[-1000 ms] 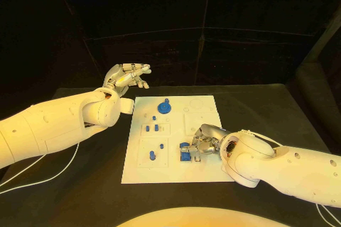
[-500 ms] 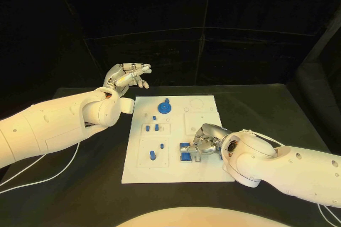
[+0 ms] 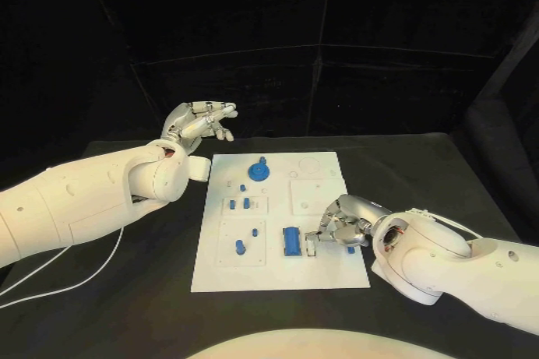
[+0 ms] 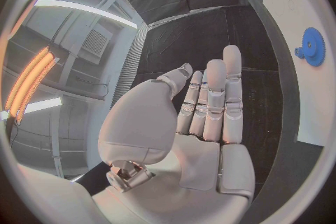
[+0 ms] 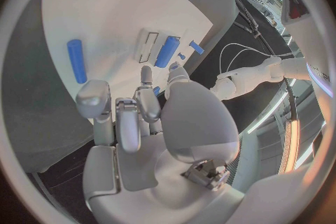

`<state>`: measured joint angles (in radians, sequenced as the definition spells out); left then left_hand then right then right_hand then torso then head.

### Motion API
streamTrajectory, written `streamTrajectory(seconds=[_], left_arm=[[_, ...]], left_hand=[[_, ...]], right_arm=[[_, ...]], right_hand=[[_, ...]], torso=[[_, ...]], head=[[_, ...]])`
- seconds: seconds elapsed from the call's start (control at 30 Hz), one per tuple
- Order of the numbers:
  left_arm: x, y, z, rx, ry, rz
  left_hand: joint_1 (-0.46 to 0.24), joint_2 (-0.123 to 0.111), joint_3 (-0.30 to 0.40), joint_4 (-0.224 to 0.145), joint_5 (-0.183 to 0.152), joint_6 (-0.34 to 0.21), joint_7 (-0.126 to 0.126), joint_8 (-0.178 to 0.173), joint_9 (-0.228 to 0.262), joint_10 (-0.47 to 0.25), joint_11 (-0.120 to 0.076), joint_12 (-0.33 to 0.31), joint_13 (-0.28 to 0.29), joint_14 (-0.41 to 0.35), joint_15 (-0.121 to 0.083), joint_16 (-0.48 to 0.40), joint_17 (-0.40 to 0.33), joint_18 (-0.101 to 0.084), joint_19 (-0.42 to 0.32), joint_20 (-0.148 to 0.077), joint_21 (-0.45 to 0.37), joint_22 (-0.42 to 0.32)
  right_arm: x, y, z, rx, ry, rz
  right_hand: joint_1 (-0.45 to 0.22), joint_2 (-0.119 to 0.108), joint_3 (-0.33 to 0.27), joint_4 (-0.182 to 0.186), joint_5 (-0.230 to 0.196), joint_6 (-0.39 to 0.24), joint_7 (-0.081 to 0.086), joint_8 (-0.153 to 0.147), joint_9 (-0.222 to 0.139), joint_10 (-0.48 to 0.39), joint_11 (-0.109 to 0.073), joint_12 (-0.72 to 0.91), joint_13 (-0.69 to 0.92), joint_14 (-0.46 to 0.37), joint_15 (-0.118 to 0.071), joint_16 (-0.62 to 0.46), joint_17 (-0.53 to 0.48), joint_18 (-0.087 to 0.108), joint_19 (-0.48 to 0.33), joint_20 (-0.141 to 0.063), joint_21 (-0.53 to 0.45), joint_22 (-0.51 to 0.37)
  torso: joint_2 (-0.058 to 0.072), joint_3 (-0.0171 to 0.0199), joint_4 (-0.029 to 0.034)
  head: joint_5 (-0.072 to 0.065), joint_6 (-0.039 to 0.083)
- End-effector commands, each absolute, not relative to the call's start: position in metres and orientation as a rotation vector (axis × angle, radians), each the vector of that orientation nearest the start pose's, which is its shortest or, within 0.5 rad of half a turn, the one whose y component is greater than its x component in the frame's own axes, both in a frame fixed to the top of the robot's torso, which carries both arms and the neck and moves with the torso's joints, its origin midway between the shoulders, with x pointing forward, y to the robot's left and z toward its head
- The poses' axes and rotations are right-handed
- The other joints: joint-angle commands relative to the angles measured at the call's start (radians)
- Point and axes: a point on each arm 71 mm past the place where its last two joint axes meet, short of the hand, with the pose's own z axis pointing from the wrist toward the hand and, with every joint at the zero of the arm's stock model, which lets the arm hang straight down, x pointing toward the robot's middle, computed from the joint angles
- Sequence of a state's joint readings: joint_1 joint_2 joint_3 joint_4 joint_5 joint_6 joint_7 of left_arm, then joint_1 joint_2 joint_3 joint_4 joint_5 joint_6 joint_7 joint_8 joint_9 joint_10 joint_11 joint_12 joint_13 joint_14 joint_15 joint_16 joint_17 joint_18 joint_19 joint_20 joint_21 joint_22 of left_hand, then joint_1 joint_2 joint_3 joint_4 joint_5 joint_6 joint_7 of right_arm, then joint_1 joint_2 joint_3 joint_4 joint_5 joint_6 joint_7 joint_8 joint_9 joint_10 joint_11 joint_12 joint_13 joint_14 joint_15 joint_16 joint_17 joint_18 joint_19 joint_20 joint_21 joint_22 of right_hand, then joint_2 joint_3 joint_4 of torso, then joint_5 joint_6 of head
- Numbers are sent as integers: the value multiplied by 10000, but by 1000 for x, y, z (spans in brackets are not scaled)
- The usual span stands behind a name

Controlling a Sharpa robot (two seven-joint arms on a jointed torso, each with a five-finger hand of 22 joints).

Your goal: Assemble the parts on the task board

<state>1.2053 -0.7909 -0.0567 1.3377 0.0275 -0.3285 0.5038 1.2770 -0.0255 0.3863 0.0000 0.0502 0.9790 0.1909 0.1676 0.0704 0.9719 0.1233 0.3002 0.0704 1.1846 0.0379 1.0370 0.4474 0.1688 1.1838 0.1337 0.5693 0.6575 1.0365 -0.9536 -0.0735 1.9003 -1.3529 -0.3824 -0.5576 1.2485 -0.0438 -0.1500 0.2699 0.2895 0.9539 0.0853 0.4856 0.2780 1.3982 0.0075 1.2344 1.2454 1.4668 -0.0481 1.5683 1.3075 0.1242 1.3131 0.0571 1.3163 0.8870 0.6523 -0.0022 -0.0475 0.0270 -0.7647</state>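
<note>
The right hand (image 3: 343,223) has drawn back from the blue bar (image 3: 292,241), fingers loosely curled on nothing. The bar now lies seated in its slot near the board's (image 3: 325,277) near right corner (likely placed). The left hand (image 3: 200,121) hovers open past the far left corner.

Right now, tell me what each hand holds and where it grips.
Neither holds anything. The left hand is raised with fingers apart; the right hand sits beside the long blue part.

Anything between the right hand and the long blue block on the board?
Head view: a small white outlined rectangle on the task board between the right hand and the long blue block, the fingertips at its edge.
</note>
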Motion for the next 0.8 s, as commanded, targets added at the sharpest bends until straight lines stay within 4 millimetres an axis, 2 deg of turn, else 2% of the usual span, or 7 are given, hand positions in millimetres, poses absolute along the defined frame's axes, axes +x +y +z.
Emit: streamTrajectory(seconds=[0.03,0.1,0.17,0.2,0.37,0.53,0.8], left_arm=[[522,244,-185,-11013,12514,-14688],[522,244,-185,-11013,12517,-14694],[522,244,-185,-11011,12523,-14708],[522,243,-185,-11009,12526,-14716],[521,242,-184,-11004,12539,-14748],[520,242,-184,-10999,12554,-14782],[520,242,-184,-11001,12556,-14784]], left_hand=[[70,-8,-42,-3,-4,-74,-8,69,-13,-50,15,34,-8,-93,0,-3,-16,130,-25,22,-45,-14],[70,-8,-42,-3,-4,-74,-8,69,-13,-50,15,34,-8,-93,0,-3,-16,130,-25,22,-45,-14],[70,-8,-42,-3,-4,-74,-8,69,-13,-50,15,34,-8,-93,0,-3,-16,130,-25,22,-45,-14],[70,-8,-42,-3,-4,-74,-8,69,-13,-50,15,34,-8,-93,0,-3,-16,130,-25,22,-45,-14],[70,-8,-42,-3,-4,-74,-8,69,-13,-50,15,34,-8,-93,0,-3,-16,130,-25,22,-45,-14],[70,-8,-42,-3,-4,-74,-8,69,-13,-50,15,34,-8,-93,0,-3,-16,130,-25,22,-45,-14],[80,4,-66,-7,-5,-93,-6,93,-13,-95,19,76,-9,-113,5,5,-38,130,-25,26,-70,-34]], right_arm=[[375,-188,-233,2537,19293,6100],[375,-201,-233,2733,19274,5810],[375,-212,-233,2843,19216,5469],[375,-217,-233,2866,19185,5330],[376,-235,-234,2909,19122,4682],[379,-244,-237,2607,19327,3988],[385,-243,-246,2018,19939,3287]], right_hand=[[287,64,-59,-96,179,-499,166,-464,-191,-319,175,-625,-552,1040,130,25,2633,-114,-26,111,-78,-16],[395,112,-93,-115,272,-569,231,-613,-252,-375,233,-768,-684,1040,212,25,2633,-113,-29,167,-80,-16],[479,159,-136,-118,429,-514,256,-695,-285,-382,259,-823,-737,1040,249,25,2633,-109,-35,217,-83,-20],[539,181,-153,-125,653,-378,227,-679,-279,-379,238,-841,-755,1040,220,25,2633,-100,-38,221,-85,-21],[703,226,-287,-70,1295,-8,127,-717,-289,-356,168,-908,-824,1040,181,25,2633,-97,-44,179,-96,-28],[745,259,-413,3,1284,196,75,-722,-261,-338,105,-945,-865,1040,125,25,2633,-96,-42,135,-103,-26],[761,269,-682,106,1120,364,-2,-731,-139,-324,31,-994,-916,1040,32,25,2633,-93,-52,60,-139,-53]], torso=[[1,-10,4],[13,-24,15],[13,-17,-11],[10,-11,-12],[17,0,-26],[21,8,-4],[19,-1,10]], head=[[-206,47],[-269,70],[-314,101],[-386,99],[-502,90],[-587,75],[-567,48]])
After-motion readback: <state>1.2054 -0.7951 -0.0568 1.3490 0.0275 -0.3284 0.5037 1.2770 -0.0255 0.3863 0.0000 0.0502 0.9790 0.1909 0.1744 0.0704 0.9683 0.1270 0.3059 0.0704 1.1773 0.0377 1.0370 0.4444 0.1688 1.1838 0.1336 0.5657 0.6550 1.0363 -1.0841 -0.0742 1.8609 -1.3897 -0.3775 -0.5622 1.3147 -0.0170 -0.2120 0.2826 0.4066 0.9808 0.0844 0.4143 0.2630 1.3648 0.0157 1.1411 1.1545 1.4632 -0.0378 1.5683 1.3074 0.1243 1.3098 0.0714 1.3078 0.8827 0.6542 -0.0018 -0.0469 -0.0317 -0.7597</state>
